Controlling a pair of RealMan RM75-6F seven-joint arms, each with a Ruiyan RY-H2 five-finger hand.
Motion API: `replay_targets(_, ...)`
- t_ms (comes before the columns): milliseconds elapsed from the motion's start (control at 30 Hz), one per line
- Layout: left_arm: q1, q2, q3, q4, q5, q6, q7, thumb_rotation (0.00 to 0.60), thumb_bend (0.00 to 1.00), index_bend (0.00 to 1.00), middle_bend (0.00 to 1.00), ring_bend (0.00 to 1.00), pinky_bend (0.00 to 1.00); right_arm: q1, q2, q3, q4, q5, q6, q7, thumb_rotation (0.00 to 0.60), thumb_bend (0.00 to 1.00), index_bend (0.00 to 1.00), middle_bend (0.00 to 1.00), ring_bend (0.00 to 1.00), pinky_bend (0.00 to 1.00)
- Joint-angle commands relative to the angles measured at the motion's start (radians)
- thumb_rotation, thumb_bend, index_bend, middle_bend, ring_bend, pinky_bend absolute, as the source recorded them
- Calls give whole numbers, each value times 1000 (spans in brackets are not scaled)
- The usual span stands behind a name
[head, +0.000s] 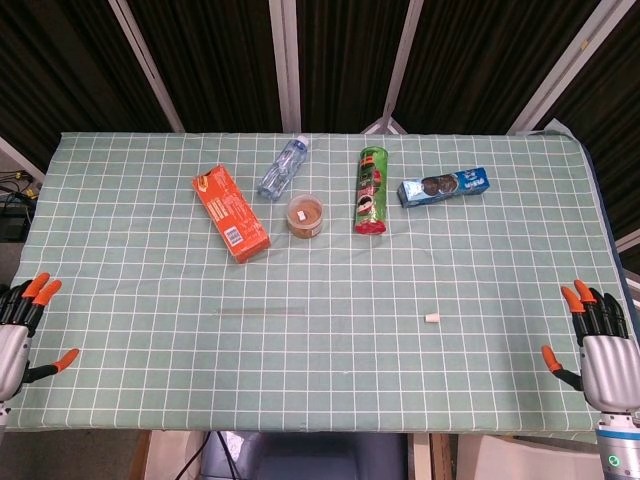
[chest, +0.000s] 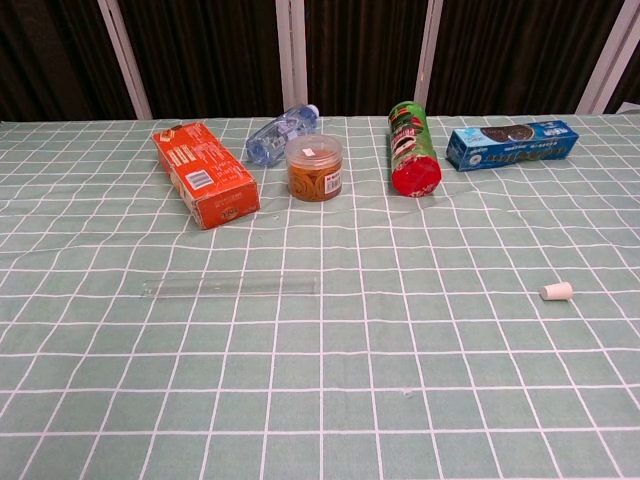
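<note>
Both hands wait at the near table corners, fingers spread, holding nothing — left hand (head: 20, 330), right hand (head: 598, 345). The clear tube (chest: 230, 286) lies mid-cloth, its small white stopper (chest: 556, 291) well apart; a low, level approach likely suits the tube — it may roll.

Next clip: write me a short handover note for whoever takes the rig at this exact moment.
Left hand: holds nothing, fingers apart, at the near left table edge.
Right hand: holds nothing, fingers apart, at the near right edge.
Nearest things: clear glass tube lying flat mid-table; small white stopper lying apart, to its right.
Back row: orange box, water bottle, round jar, green chip can, blue cookie pack.
Done: nothing handled. Left: everything; tube and stopper lie untouched.
</note>
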Motion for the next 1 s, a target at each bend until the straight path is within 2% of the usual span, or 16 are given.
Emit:
replay_targets(33, -8, 2, 0, -10, -5, -16, 23, 600, 132, 70, 5, 0, 0, 0, -1, 0, 2, 0, -1, 4, 600, 337, 0, 0, 0, 0)
replay_targets(233, -46, -1, -17, -60, -37, -79, 104, 600, 132, 130, 49, 0, 0, 1, 6, 4, -3, 13, -10, 29, 600, 337, 0, 0, 0, 0)
replay_targets(500, -158, -59, -98, -191, -159, -207, 335, 600, 230, 274, 206, 0, 0, 6, 8, 1, -10, 15, -23, 34, 600, 336, 0, 0, 0, 0)
replay_targets(700, -272, -167, -172, -221, -316, -298, 533, 600, 273, 353, 303, 0, 0, 7, 12, 3, -15, 24, -30, 47, 600, 336, 0, 0, 0, 0)
replay_targets(1000, -405, -372, -211, -139, -504, -334, 774, 600, 298, 405, 358, 4, 0, 8, 18, 5, -20, 33, -40, 65, 600, 337, 0, 0, 0, 0)
